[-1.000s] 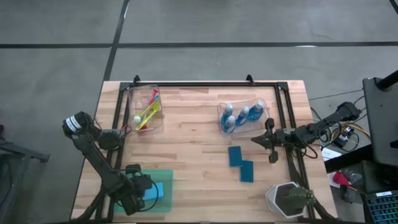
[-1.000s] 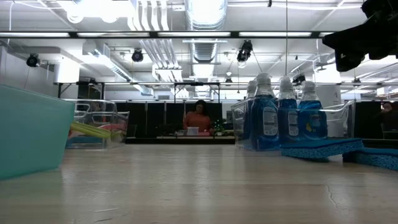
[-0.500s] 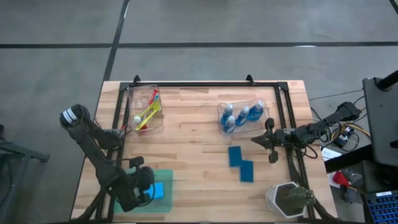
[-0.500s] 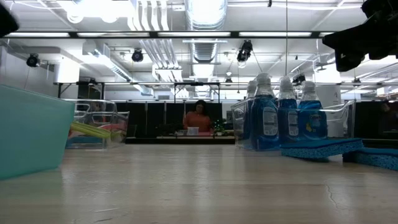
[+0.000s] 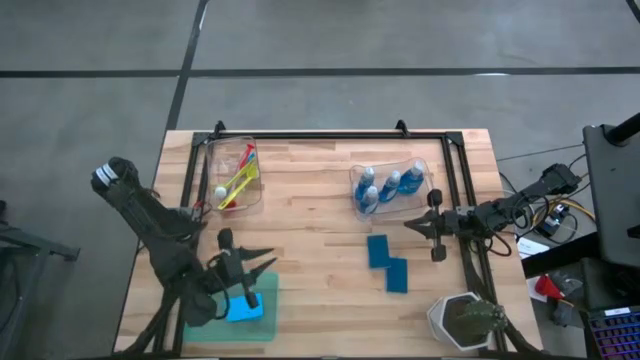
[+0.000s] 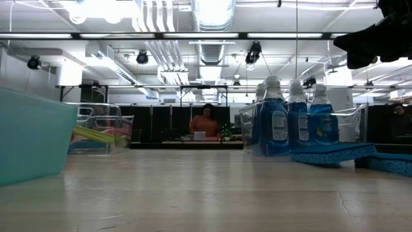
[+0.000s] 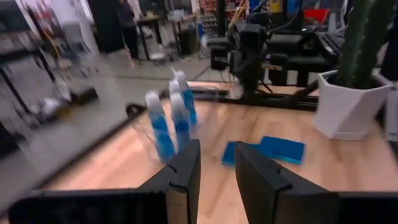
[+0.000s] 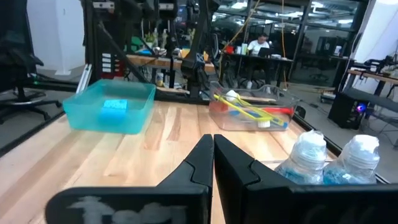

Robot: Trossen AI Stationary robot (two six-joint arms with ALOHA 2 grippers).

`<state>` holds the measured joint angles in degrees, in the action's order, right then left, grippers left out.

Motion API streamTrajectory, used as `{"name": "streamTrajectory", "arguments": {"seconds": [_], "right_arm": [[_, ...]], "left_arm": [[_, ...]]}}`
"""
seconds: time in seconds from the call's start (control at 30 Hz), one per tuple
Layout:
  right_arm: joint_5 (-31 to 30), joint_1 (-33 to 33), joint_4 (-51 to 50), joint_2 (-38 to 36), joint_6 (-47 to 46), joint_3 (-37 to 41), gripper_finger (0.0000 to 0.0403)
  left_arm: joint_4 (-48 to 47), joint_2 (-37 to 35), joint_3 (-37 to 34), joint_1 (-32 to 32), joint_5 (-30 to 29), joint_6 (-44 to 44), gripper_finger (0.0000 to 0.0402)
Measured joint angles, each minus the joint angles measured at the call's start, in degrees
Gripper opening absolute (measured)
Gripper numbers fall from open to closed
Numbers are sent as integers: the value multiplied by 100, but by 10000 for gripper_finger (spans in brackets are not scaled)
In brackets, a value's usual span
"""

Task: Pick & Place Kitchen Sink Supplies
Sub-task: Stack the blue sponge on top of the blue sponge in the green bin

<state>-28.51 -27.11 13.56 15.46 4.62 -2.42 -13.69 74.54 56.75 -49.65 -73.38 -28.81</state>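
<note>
Wooden table (image 5: pixel 310 230): bins (image 5: pixel 390 187), tray (image 5: pixel 262 320), sponges (image 5: pixel 387 262), pot (image 5: pixel 460 320)

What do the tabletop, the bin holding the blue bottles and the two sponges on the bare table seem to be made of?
Tabletop: looks like pale wood in glued strips, with visible plank seams and grain and a smooth, low-sheen finish.
Bin around the blue bottles: probably clear hard plastic, since wood and bottles show through its glossy walls.
Sponges: flat blue rectangles with a matte, slightly rough face, likely cellulose or foam.

The left arm (image 5: pixel 160 240) hides part of the tray (image 5: pixel 268 330); the pot (image 5: pixel 455 322) is wholly in view near the near edge.
</note>
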Motion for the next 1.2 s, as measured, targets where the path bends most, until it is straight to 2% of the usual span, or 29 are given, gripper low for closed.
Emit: {"name": "streamTrajectory", "arguments": {"seconds": [0.1, 0.17, 0.3, 0.53, 0.7, 0.83, 0.9, 1.03, 1.2], "right_arm": [[0, 0, -2, 0, 7, 0, 8], [2, 0, 33, 2, -36, 0, 8], [-1, 1, 436, -7, -1762, 0, 8], [-146, 17, 1389, -7, -2913, -2, 8], [-152, 29, 1887, 41, -2995, -7, 8], [-182, 66, 1879, 253, -3617, -13, 9], [-155, 66, 1721, 409, -4042, -148, 9], [-118, 63, 844, 961, -4425, -780, 15], [-129, 63, -1609, 1850, -5261, -2122, 51]], "left_arm": [[614, 31, -35, 274, 195, 988, 92], [682, 38, -63, 484, 506, 1145, 92], [705, 39, -128, 838, 993, 1166, 92], [954, 35, -308, 1304, 2211, 1411, 92], [1923, 35, -501, 1343, 3003, 2005, 92], [3041, 25, -862, 1333, 3914, 2667, 92], [3390, 24, -987, 1330, 4152, 2905, 92], [3599, -34, -1006, 1334, 4153, 3050, 92], [3611, -68, -993, 1332, 4157, 3059, 92]]}}
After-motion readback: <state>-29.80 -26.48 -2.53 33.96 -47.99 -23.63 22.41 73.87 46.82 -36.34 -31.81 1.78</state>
